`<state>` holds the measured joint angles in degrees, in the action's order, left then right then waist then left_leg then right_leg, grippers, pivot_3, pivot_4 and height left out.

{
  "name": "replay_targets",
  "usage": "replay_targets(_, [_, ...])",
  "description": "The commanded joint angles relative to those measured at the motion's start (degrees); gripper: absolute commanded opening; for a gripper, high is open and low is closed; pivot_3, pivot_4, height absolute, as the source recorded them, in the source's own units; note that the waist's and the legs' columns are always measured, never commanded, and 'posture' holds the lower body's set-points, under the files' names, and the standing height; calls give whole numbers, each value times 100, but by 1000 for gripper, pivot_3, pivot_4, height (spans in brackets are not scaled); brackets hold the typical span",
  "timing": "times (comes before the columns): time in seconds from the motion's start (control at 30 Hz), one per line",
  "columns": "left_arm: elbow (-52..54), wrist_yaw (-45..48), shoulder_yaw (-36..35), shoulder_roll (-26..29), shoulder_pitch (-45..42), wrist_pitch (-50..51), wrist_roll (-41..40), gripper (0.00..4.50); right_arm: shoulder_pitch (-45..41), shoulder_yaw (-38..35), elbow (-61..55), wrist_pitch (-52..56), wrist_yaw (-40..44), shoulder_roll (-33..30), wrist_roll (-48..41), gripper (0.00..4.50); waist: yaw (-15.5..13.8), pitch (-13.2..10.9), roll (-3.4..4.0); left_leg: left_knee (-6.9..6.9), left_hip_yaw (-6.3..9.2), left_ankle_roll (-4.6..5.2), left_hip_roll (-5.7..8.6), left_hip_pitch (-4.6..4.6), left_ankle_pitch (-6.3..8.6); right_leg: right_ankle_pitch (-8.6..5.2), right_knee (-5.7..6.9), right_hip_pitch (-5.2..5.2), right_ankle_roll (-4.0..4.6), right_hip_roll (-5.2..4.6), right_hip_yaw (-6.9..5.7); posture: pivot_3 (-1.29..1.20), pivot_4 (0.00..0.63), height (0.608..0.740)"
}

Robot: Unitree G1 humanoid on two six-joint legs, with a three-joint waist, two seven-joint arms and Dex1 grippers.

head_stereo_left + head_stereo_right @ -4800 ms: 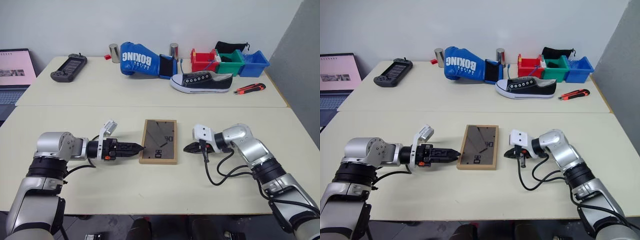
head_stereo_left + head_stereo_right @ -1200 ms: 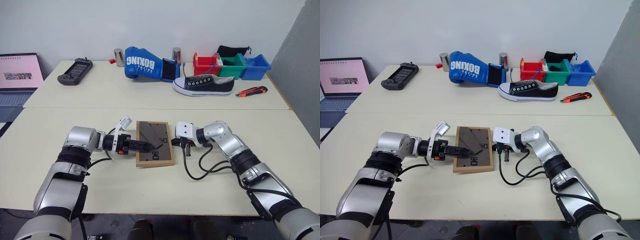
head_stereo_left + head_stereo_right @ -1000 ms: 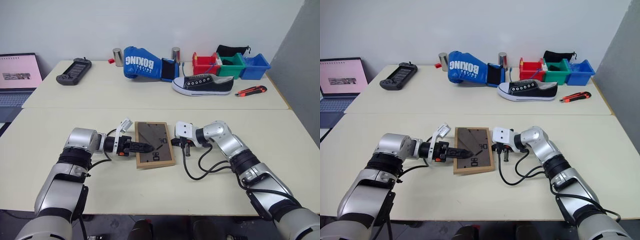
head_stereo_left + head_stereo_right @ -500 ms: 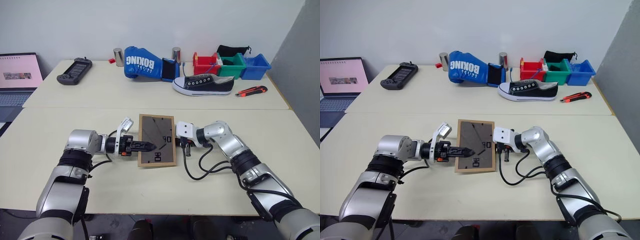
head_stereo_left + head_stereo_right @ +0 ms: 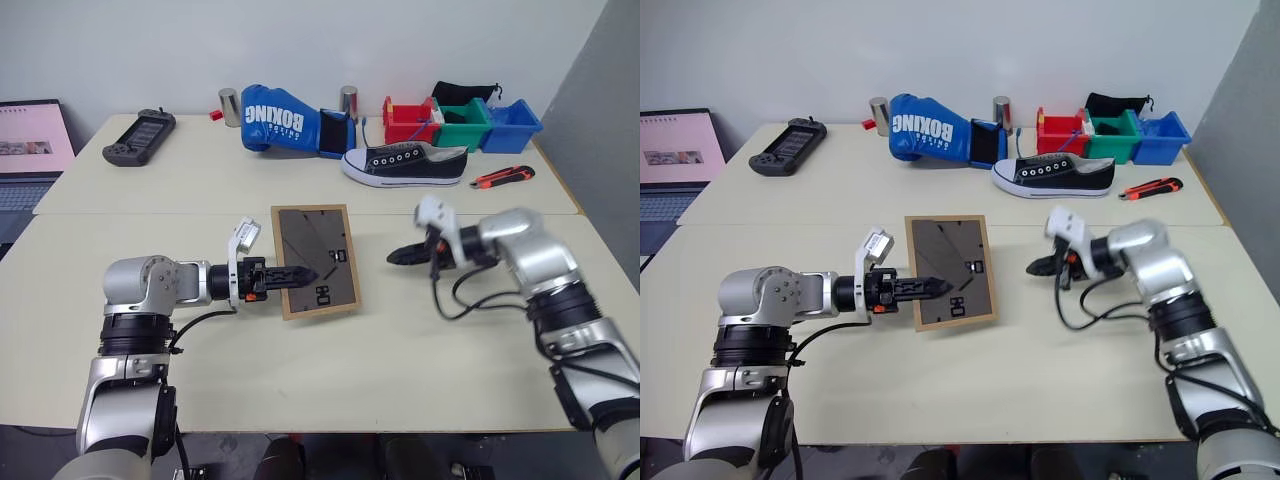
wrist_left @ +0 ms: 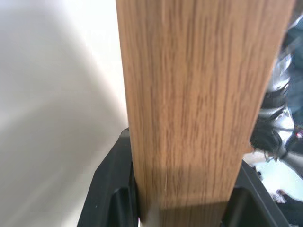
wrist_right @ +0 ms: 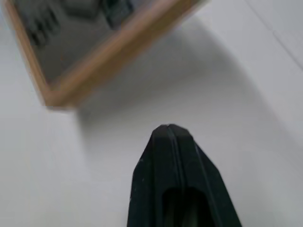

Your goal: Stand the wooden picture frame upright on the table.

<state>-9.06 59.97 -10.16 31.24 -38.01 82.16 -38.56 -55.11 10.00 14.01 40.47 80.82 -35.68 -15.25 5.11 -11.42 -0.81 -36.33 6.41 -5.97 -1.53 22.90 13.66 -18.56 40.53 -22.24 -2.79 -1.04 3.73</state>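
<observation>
I have the left gripper clamped on the wooden picture frame, its edge between the fingers to tip it up, while the right gripper hangs beside it, pinched together.

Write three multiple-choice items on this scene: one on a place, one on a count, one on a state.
1. Where is the black sneaker?
A. far table section, near the coloured bins
B. beside the laptop
C. under the picture frame

2. How many coloured bins stand at the far right?
A. one
B. three
C. five

3. The wooden picture frame is:
A. lying flat, untouched
B. raised on edge, gripped by the left hand
C. held by the right hand

A: it lies before the bins.
B: red, green, blue.
B: fingers clamp its wooden edge.
</observation>
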Motion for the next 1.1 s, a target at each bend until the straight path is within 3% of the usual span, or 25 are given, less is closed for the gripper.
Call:
replay_targets(0.03, [571,-202,-238,-18,40,-48,-362,1348,-841,-464,-469,1342,-50,275,-999,0,2,0,0,5,0,3,-3,-4,2,0,-1,1,0,1,-2,0,150,740])
replay_targets(0.13, [519,-366,-228,-141,-82,-136,-430,1348,-1188,-289,-142,1372,-774,897,-792,0,-10,2,-4,9,4,13,-5,-9,7,0,0,5,0,2,-7,0,150,740])
replay_targets(0.27, [493,-432,-199,-146,-148,-171,-504,1348,-1255,-180,8,1272,-1011,1092,-734,0,-52,-2,-11,-2,3,12,1,2,6,1,9,-1,-1,-1,-6,0,150,740])
replay_targets(0.63, [463,-469,-151,-12,-150,-296,-598,1348,-1366,17,269,1229,-1048,1200,-754,1971,-41,-3,-13,19,2,-3,6,10,-2,1,-15,-6,0,-10,-9,0,150,740])
replay_targets(0.77, [463,-491,-123,-12,-152,-321,-622,1348,-1383,113,447,1135,-1176,1380,-643,2913,-22,-3,-13,20,1,-3,6,9,-2,1,-18,-6,0,-10,-9,0,150,740])
replay_targets(1.1, [449,-462,-16,-18,-162,-402,-660,1348,-1595,119,1023,1056,-1302,1858,-676,2913,-15,-3,-13,18,-1,-3,3,6,-3,1,-12,-5,0,-6,-8,0,150,740])
